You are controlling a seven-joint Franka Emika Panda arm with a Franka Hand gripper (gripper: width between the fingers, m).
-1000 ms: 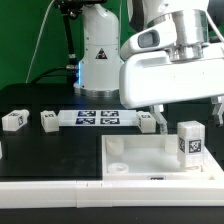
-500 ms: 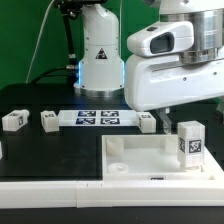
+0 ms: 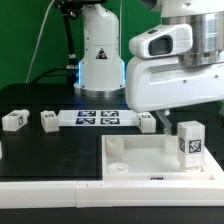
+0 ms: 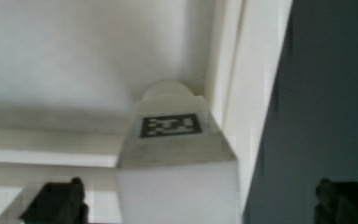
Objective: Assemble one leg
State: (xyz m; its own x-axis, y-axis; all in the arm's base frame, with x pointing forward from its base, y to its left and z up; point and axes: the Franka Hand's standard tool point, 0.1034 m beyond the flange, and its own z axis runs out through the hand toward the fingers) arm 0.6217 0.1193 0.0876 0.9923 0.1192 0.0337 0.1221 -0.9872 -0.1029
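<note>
Leg (image 3: 190, 143): small white plastic cuboid, smooth, with a square black-and-white tag on its side. It stood upright inside the tray (image 3: 140, 160), close to the rim on the exterior view's right. Tray: white, square, rimmed. Tool (image 4: 202, 203): fingers apart, one dark tip on either side of the leg; contact could not be made out. Three like pegs (image 3: 13, 120) (image 3: 48, 121) (image 3: 148, 122) lay on the black tabletop (image 3: 40, 150) in line with the marker board (image 3: 98, 118). The arm's bulky white housing (image 3: 175, 75) blocked sight of the tabletop behind the tray
</note>
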